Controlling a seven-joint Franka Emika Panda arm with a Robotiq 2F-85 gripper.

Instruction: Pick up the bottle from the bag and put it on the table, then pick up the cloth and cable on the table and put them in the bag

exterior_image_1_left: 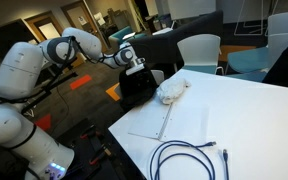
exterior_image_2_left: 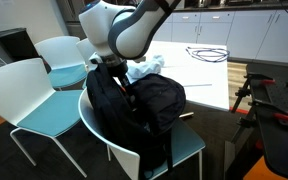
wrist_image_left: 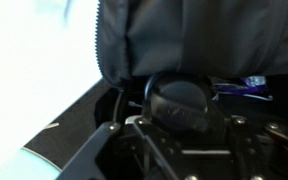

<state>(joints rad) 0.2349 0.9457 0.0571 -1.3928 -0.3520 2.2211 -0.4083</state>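
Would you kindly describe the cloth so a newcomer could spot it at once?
Start at the white table. At its edge beside the black bag lies the cloth, a crumpled white bundle. Unlike the dark looped cable, it is pale and lumpy.

Office room around a white table
White chairs with teal seats stand just beside the table — pale cabinets behind it, dark carpet beneath.

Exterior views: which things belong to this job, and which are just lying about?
Job: bag, cloth, cable, table, claw, round dark cap in the wrist view, probably the bottle.
Lying about: paper sheet, white chairs.
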